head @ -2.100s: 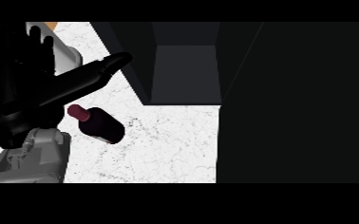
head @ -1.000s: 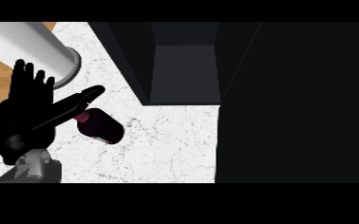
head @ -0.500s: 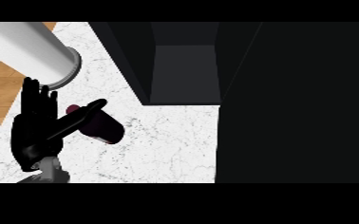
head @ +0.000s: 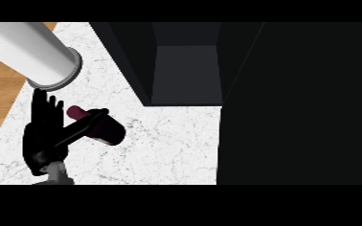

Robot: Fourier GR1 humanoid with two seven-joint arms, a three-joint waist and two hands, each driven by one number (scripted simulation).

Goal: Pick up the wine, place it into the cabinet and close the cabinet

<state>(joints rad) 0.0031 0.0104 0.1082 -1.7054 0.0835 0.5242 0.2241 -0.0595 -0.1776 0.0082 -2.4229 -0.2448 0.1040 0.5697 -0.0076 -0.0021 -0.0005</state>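
**Head view: left hand at the wine**

At lower left I see my left hand, fingers straight and spread, thumb lying across the wine, which stands on the marble counter beside the open cabinet.

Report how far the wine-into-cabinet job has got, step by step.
Done: nothing is finished. The wine bottle stands on the marble counter, outside the open cabinet.
In hand: the left hand is at the bottle, thumb across it and fingers straight, so no closed grasp shows.
Left: gripping and lifting the bottle, placing it into the cabinet, closing it. The right hand is not in view.
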